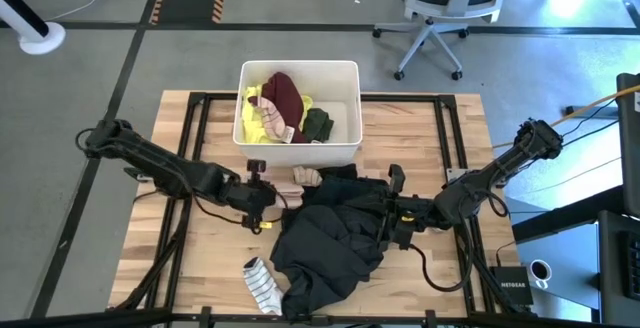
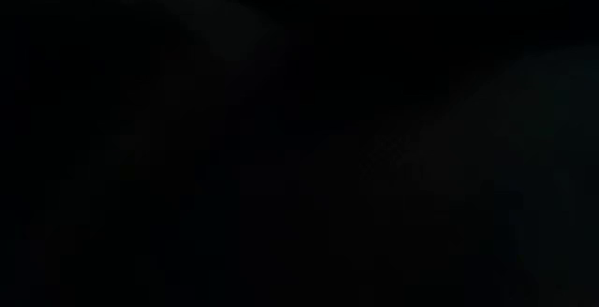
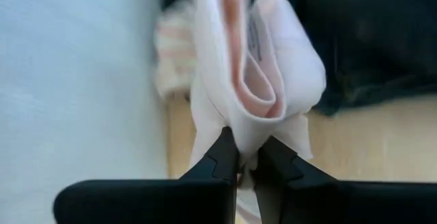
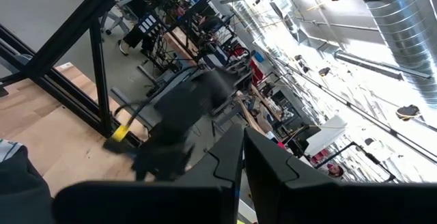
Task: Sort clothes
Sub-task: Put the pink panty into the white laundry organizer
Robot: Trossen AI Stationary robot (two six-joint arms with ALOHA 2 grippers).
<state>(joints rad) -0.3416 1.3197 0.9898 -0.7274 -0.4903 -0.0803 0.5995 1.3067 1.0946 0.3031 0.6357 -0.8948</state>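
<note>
Left wrist view: left gripper (image 3: 247, 157) pinches soft, folded pale pink cloth (image 3: 263, 74); right gripper (image 4: 242, 157) closed.

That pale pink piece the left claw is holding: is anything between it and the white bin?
Nothing visible. The left gripper pinches the pale pink piece just in front of the white bin; only the bin's wall remains to clear.

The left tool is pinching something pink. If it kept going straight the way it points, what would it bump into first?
Probably the black garment. The left tool, shut on the pale pink piece, points toward that dark pile just beyond, though depth is hard to judge.
</note>
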